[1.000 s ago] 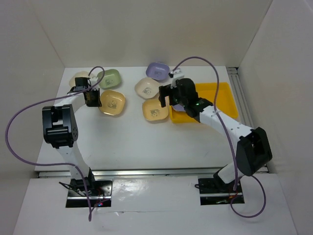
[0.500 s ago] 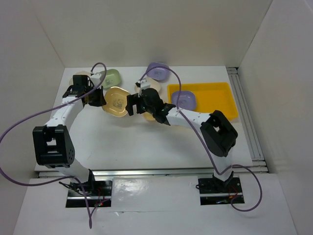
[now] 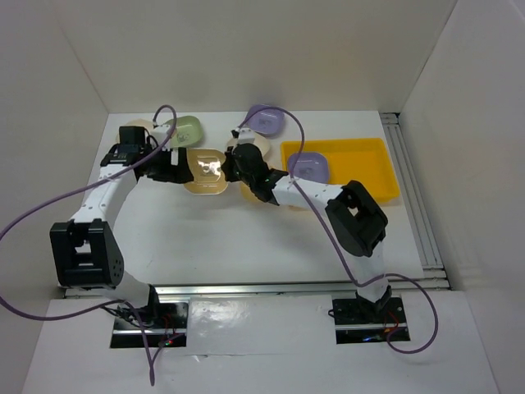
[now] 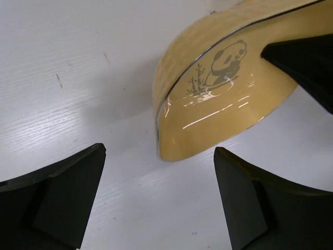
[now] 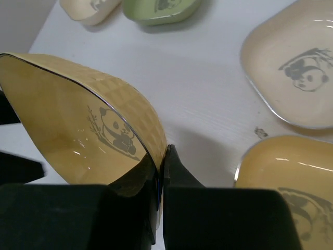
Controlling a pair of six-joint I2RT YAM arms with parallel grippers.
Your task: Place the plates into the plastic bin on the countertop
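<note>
At the right gripper (image 5: 160, 172), fingers are pressed together on the rim of a tan-yellow plate (image 5: 78, 120) with a panda print. The plate is held roughly level, clear of the table. It sits left of centre, well apart from the plastic bin (image 3: 369, 160). The left gripper (image 4: 158, 156) is spread wide, holding nothing, just beside the same plate's opposite rim, which lies ahead of the fingers, not between them. Right arm is stretched far across to the left and left arm reaches in from its side, so both meet at this plate. Progress looks early: one lavender plate (image 3: 308, 167) lies in the bin's left end and the rest of the bin is bare. Outside it are a second lavender plate (image 3: 265, 121) at the back, a green plate (image 3: 185, 129), a cream plate (image 3: 134, 128) far left and partly hidden, another cream plate (image 5: 296, 67), and a yellow plate (image 5: 291, 182) under the right arm. That makes six out including the held one; more may be hidden. Next job, by my read, is carrying the pinched plate right to the bin. The countertop (image 3: 213, 238) is plain white and matte, boxed by white walls (image 3: 246, 49), with a metal rail (image 3: 414, 197) along the right edge and purple cables (image 3: 33, 205) looping off both arms.
</note>
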